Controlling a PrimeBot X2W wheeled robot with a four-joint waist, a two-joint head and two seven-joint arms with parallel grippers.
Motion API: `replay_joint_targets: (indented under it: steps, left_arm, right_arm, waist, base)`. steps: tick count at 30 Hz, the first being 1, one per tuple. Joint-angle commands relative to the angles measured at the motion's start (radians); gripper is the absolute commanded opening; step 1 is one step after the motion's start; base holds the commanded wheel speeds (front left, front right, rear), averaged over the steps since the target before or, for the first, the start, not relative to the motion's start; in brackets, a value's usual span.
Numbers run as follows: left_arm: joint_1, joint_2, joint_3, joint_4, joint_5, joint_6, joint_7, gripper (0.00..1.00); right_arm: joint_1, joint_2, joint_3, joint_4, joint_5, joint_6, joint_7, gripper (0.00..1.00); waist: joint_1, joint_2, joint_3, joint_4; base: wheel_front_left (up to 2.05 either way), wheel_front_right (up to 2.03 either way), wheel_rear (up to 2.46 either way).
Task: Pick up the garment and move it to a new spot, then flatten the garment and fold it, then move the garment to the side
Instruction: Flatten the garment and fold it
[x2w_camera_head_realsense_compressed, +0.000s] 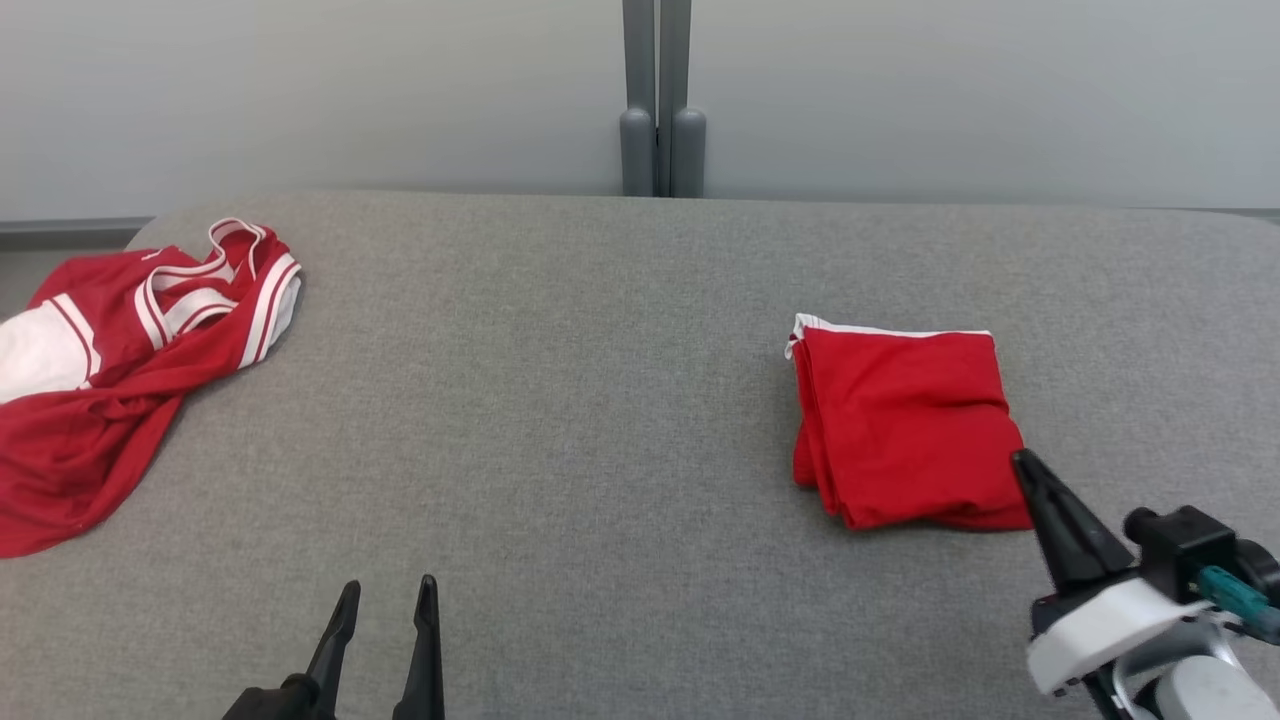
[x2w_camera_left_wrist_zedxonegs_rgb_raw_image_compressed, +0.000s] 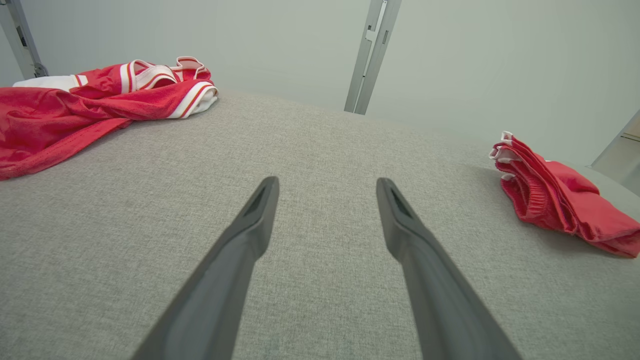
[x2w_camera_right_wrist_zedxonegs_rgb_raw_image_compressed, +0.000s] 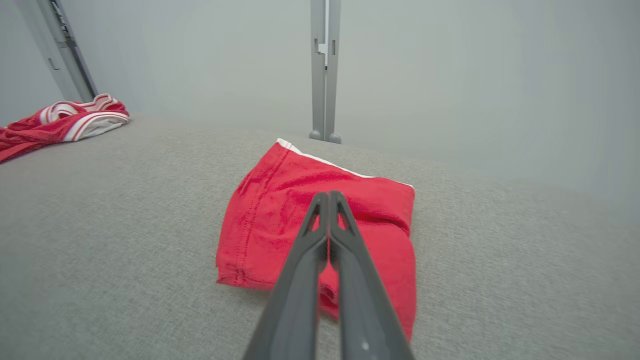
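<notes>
A grey woven fabric surface (x2w_camera_head_realsense_compressed: 600, 420) spreads across the scene. Behind it is a pale wall (x2w_camera_head_realsense_compressed: 300, 90) with a grey upright post (x2w_camera_head_realsense_compressed: 657, 100) at its middle.

The right gripper (x2w_camera_head_realsense_compressed: 1022, 462) has its 2 dark fingers pressed together with nothing between them. In the head view its tip lies at the near right corner of the folded red garment (x2w_camera_head_realsense_compressed: 905, 425). The right wrist view shows the closed fingers reaching over the near part of that garment. The tip does not touch the cloth.

The garment lies on the right half of the surface as a compact, roughly square stack. It has a white edge along its far side and layered folds showing along its left side.

The left gripper (x2w_camera_head_realsense_compressed: 389, 582) sits at the lower left of the head view. Its 2 fingers are spread wide and hold nothing, and they point over bare fabric, well apart from the folded garment.

At the far left of the surface lies a crumpled red jersey (x2w_camera_head_realsense_compressed: 90, 400) with white stripes and a white panel, bunched and unfolded.
</notes>
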Motion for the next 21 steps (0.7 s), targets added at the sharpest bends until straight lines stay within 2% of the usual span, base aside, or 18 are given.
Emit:
replay_joint_targets:
  steps: [1, 2, 5, 9, 21]
  left_arm:
    - [0.015, 0.002, 0.011, -0.003, 0.011, -0.006, 0.0, 1.0]
    - [0.019, 0.002, 0.015, -0.002, 0.016, -0.009, 0.0, 1.0]
    - [0.033, 0.002, 0.027, 0.005, 0.031, -0.017, 0.0, 1.0]
    - [0.033, 0.002, 0.038, 0.019, 0.032, -0.027, 0.0, 1.0]
    - [0.005, 0.002, 0.01, 0.029, 0.02, -0.039, 0.0, 1.0]
  right_arm:
    - [0.036, 0.001, -0.052, -0.028, -0.022, -0.001, -0.003, 0.72]
    - [0.056, 0.004, -0.091, -0.044, -0.031, -0.001, -0.003, 1.0]
    - [0.124, 0.016, -0.195, -0.062, -0.062, -0.001, -0.003, 1.0]
    - [0.183, 0.031, -0.265, -0.062, -0.094, -0.001, -0.003, 1.0]
    - [0.223, 0.082, -0.288, -0.033, -0.091, -0.001, -0.003, 1.0]
  waist:
    - [0.0, 0.0, -0.038, -0.031]
    - [0.0, 0.0, -0.042, -0.035]
    - [0.0, 0.0, -0.059, -0.045]
    - [0.0, 0.0, -0.067, -0.049]
    - [0.0, 0.0, -0.061, -0.048]
  base:
    - [0.0, 0.0, 0.0]
    - [0.0, 0.0, 0.0]
    - [0.0, 0.0, 0.0]
    - [0.0, 0.0, 0.0]
    - [0.0, 0.0, 0.0]
